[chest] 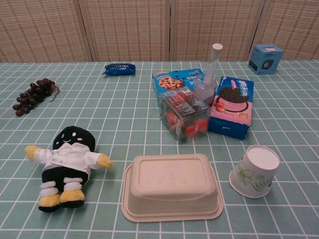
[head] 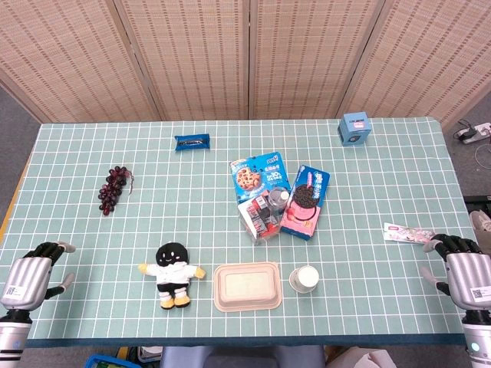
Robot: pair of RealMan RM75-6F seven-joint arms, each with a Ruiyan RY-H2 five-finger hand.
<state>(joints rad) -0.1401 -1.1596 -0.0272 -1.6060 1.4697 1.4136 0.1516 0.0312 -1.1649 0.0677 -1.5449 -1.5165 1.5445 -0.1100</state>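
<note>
**Both hands held empty at the worktop's near corners**

A worktop (head: 92, 238) covered in a green checked cloth is seen. Near its front edge a beige moulded-fibre lidded tray (head: 246, 287) is laid, taken here as the landmark. Left of the tray a black-and-white plush doll (head: 173, 274) is laid face up. Far left of the tray the left hand (head: 34, 270) is held with fingers spread, nothing gripped. Far right of it the right hand (head: 459, 264) is likewise spread and empty, a pink-and-white flat sachet (head: 408, 233) lying just beside its fingertips. Right of the tray a white paper cup (head: 306, 278) is standing upside down.
</note>
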